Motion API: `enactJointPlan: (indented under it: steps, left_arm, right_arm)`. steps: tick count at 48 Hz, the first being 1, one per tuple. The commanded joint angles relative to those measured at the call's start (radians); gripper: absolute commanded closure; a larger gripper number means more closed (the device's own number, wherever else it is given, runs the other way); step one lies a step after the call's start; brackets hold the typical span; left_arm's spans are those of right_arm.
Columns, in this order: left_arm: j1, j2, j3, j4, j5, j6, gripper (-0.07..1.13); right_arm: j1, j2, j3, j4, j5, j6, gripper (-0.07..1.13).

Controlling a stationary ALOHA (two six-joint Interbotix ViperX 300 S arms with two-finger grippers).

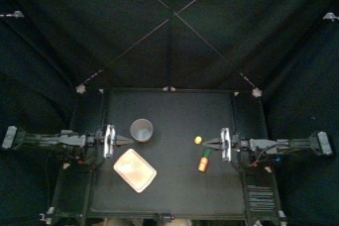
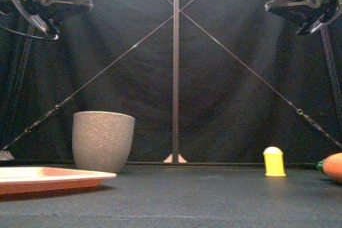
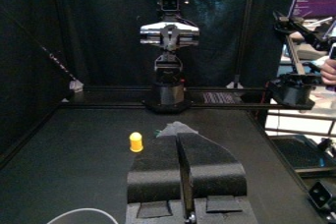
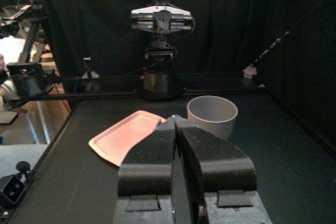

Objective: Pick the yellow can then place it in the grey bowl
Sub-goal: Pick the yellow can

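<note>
Both arms are resting at the table's sides. The left gripper (image 3: 184, 141) and the right gripper (image 4: 178, 122) are each showing fingers pressed together on nothing.

The left wrist view is showing the yellow can (image 3: 136, 142) standing upright ahead of the left fingers, slightly off their line and well apart from them. The right wrist view is not showing the can. It is showing the grey bowl (image 4: 211, 115) just beyond the right fingertips, with the pink tray (image 4: 128, 135) lying beside it.

From above, the can is sitting nearer the right fingers and the bowl nearer the left ones. An orange toy (image 1: 203, 162) is lying near the can, appearing only in the top and front views.
</note>
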Motion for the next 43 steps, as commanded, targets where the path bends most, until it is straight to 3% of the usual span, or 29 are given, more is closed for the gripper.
enactJointPlan:
  steps: [1,21,25,30,39,43]
  left_arm:
    - [0.005,0.012,-0.014,0.0,-0.011,0.002,1.08]
    - [0.032,0.014,0.02,-0.002,-0.011,0.005,1.07]
    - [0.034,0.014,0.015,0.0,-0.014,0.005,1.07]
    - [0.034,0.012,0.014,0.002,-0.015,0.005,1.07]
    - [0.037,0.014,0.017,0.003,-0.015,0.005,1.07]
    - [0.035,0.014,0.017,0.003,-0.015,0.005,1.07]
  right_arm:
    - [-0.015,0.026,0.005,0.002,0.005,0.005,1.07]
    - [-0.244,0.275,0.06,0.029,0.207,0.026,1.05]
    - [-0.273,0.314,0.058,0.041,0.209,0.026,0.99]
    - [-0.288,0.344,0.054,0.069,0.206,0.028,0.72]
    - [-0.307,0.357,0.058,0.169,0.166,0.026,0.09]
    - [-0.322,0.373,0.06,0.187,0.164,0.025,-0.05]
